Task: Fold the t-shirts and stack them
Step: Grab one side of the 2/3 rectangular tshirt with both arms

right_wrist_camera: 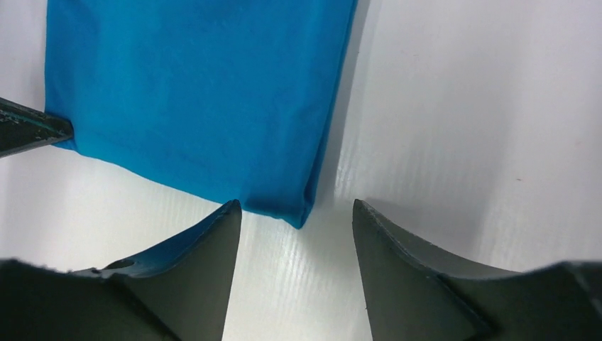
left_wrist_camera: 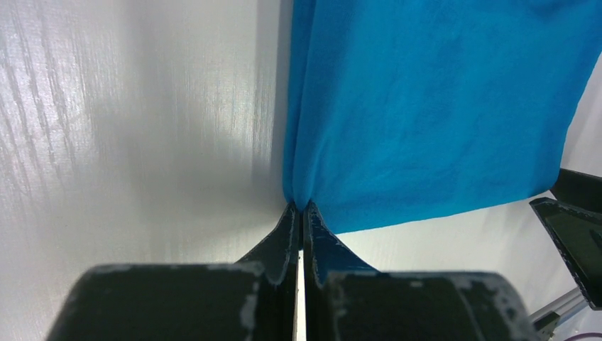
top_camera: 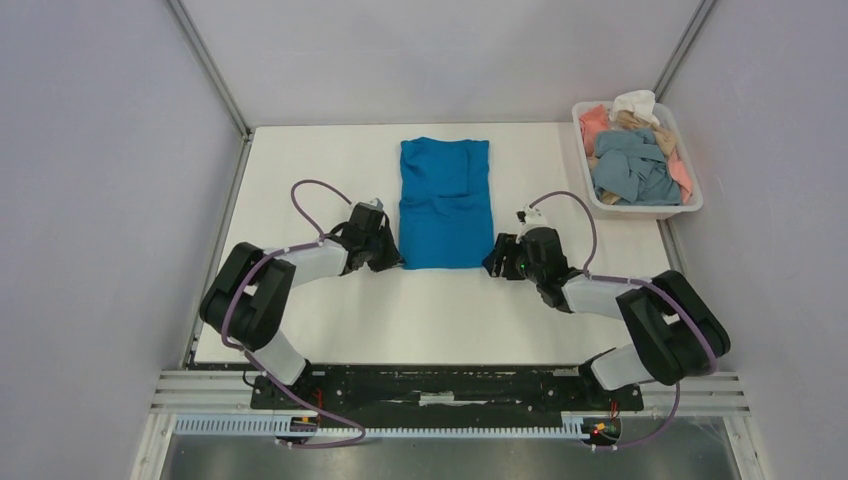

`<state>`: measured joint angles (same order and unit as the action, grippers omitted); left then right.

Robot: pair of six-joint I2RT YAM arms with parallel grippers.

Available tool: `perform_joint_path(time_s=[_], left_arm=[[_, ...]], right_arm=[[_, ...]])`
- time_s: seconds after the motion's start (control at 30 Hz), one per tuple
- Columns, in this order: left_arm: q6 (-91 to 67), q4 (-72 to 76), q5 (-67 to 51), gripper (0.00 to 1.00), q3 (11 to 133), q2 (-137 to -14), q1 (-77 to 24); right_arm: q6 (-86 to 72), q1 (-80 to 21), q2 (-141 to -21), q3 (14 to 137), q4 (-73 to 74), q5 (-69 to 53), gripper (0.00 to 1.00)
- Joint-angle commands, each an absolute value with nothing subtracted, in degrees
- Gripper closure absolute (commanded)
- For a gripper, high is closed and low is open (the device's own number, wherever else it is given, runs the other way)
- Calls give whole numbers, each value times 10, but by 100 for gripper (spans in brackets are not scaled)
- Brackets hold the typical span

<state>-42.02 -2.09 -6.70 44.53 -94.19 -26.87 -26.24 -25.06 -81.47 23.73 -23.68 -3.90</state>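
Top: blue shirt [top_camera: 444, 205] folded long on bench [top_camera: 320, 160]; other shirts [top_camera: 630, 168] in tray [top_camera: 645, 209] far right. Left wrist only: left pincer [left_wrist_camera: 301, 213] clamped on near-left corner. Right wrist: right pincer [right_wrist_camera: 297, 204] agape, straddling near-right corner.

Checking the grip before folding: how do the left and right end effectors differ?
The left end effector is shut, the right end effector open. The left pinches the blue shirt by its near corner; the right straddles the other near corner without gripping. Both sit at the shirt's near edge.
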Motion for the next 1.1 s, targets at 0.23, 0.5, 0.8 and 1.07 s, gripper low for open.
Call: perform_joint_path(time_s=[0.23,0.5,0.8,1.07], left_arm=[[-424,-55,-34,98,424,-942,-272],[-447,-53,-24,98,363,-893,-291],[-519,-69,18,98,207,-730,-376],[-625,-122,62,98,127,-572,-531]], right_arm=[[-275,-267,-876,255,-279,-68,86],[-297,-282,-835,185,-281,-71,100],[-350,-386,-652,43,-198,-23,100],[-427,-477,-465,-40,-74,-34,100]])
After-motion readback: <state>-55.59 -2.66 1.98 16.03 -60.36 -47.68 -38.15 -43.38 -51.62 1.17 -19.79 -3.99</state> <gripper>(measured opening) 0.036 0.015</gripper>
